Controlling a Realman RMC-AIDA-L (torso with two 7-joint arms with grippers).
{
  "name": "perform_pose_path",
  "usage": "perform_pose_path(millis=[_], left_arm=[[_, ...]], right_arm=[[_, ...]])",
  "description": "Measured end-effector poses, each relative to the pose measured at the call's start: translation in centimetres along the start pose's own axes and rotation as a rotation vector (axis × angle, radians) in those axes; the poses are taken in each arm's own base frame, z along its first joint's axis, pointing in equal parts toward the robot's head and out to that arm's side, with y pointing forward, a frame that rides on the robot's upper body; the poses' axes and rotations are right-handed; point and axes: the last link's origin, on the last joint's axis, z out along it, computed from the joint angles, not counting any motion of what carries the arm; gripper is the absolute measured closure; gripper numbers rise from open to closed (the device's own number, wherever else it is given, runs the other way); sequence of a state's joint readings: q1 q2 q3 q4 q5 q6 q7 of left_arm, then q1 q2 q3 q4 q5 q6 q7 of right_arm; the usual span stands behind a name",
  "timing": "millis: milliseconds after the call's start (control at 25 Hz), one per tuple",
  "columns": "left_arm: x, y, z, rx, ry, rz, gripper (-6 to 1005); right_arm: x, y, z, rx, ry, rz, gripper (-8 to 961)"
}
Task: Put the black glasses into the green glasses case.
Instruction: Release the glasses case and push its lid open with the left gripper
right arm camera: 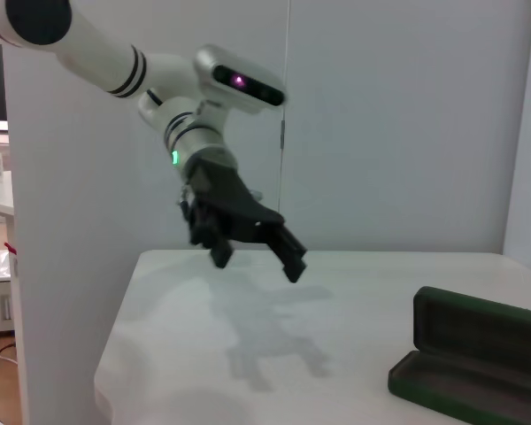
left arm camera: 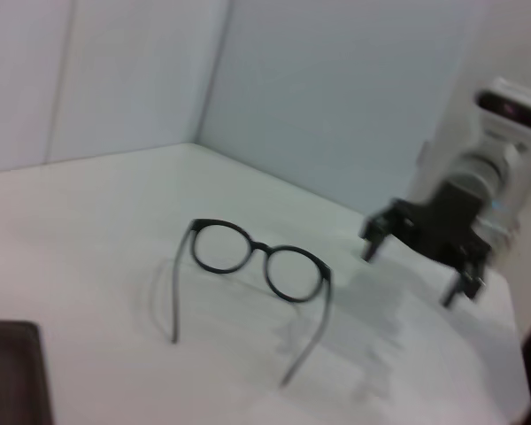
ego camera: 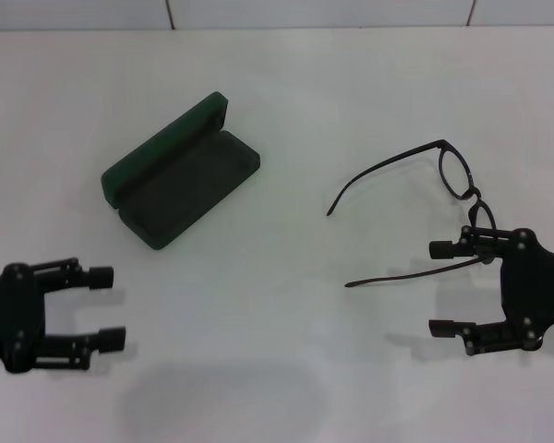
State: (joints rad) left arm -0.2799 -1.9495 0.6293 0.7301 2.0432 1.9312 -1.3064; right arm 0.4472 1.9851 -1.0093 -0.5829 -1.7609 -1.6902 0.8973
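Observation:
The black glasses (ego camera: 458, 173) stand on the white table at the right, their temple arms unfolded and pointing toward the table's middle. In the left wrist view the black glasses (left arm camera: 258, 258) face away from the camera. The green glasses case (ego camera: 180, 175) lies open at the left centre, lid tilted back and its lining empty. My right gripper (ego camera: 439, 288) is open at the near right, its upper finger overlapping the near lens end in the head view. Nothing is between its fingers. My left gripper (ego camera: 108, 308) hangs open at the near left, well short of the case.
The table's far edge meets a pale wall. The left wrist view shows the right gripper (left arm camera: 409, 274) hovering just beyond the glasses and a corner of the case (left arm camera: 13, 372). The right wrist view shows the left gripper (right arm camera: 257, 264) above the table and the case (right arm camera: 478, 354).

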Motion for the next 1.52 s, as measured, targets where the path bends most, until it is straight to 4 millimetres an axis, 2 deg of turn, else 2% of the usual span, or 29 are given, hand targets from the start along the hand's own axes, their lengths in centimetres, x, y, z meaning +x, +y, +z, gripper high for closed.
perform_pose_path(millis=[200,240,320,560,800,960,1160,1280,1520], left_arm=[[1.8,-1.7,0.1,0.039,-0.003,-0.136,140],[3.0,-2.8,-0.1,0.084,-0.03,-0.187,140],[3.6,-3.3,-0.2,0.111,-0.041,-0.203,140],[8.3,-6.2,0.0,0.255,-0.194,-0.254,141],[14.2,-7.7,3.3,0.296,-0.415,-0.244,141],[17.1,-8.2,6.1,0.316,-0.537,-0.186,142],[18.0,-9.6,8.1,0.38,-0.635,-0.15,143],[18.2,-10.3,10.2,0.396,-0.686,-0.118,143],[18.1,-10.3,12.7,0.405,-0.712,-0.093,170]], right_arm=[[0.0,0.0,0.1,-0.003,-0.002,0.0,138],[0.0,0.0,0.1,-0.004,-0.002,0.0,138],[0.0,0.0,0.1,-0.004,-0.003,0.0,137],[0.0,0.1,0.1,-0.007,-0.004,0.001,137],[-0.1,0.0,0.1,-0.01,-0.002,0.01,137],[-0.2,-0.1,0.2,-0.013,-0.004,0.007,137],[-0.5,-0.4,1.3,-0.042,0.008,-0.007,138],[-0.3,-0.3,1.4,-0.046,0.015,-0.004,138],[-0.2,-0.2,1.4,-0.044,0.016,0.004,138]])
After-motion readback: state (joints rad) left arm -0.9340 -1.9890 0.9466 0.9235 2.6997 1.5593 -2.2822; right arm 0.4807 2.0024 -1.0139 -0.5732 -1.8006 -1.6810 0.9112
